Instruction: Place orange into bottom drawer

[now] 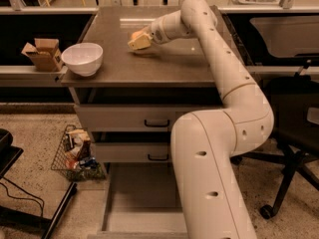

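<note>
My gripper is low over the cabinet top, left of its middle. A small pale-orange round shape, the orange, shows at the gripper's tip, close to the surface. I cannot tell whether it is held. The bottom drawer is pulled open at floor level below the two upper drawers, and the grey floor that shows is bare. My arm runs down the right side and hides the drawer's right part.
A white bowl stands at the cabinet top's front left corner. A small cardboard box sits on a ledge to the left. A wire basket with packets is on the floor left of the drawers. An office chair is at the right.
</note>
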